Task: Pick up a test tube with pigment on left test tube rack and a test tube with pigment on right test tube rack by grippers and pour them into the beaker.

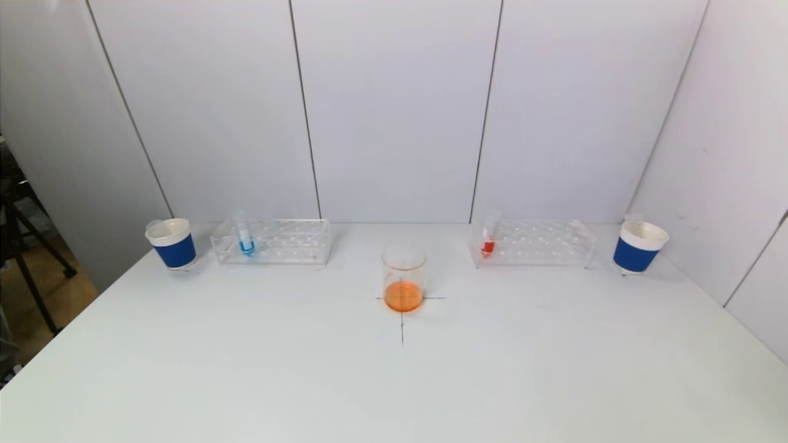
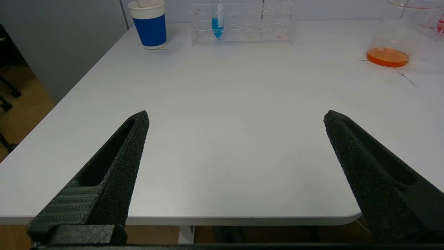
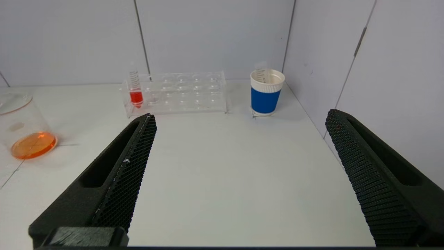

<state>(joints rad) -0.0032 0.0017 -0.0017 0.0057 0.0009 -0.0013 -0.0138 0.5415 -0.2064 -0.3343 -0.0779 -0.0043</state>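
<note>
A clear left test tube rack [image 1: 274, 241] [image 2: 242, 22] at the table's back left holds an upright test tube of blue pigment [image 1: 245, 237] [image 2: 218, 21]. The matching right rack [image 1: 534, 242] [image 3: 177, 92] holds a tube of red pigment [image 1: 489, 239] [image 3: 135, 91]. Between them, nearer me, a glass beaker [image 1: 403, 277] [image 2: 395, 38] [image 3: 24, 128] with orange liquid stands on a drawn cross. My left gripper [image 2: 236, 118] hovers open over the table's near left edge, far from its rack. Open too, my right gripper [image 3: 241, 116] moves over the near right side. Neither arm shows in the head view.
A blue-and-white paper cup [image 1: 172, 243] [image 2: 150, 23] stands left of the left rack, another [image 1: 638, 247] [image 3: 265, 91] right of the right rack, each with a tube in it. Wall panels [image 1: 394, 111] close the back and right. The white table [image 1: 394, 381] spreads wide in front.
</note>
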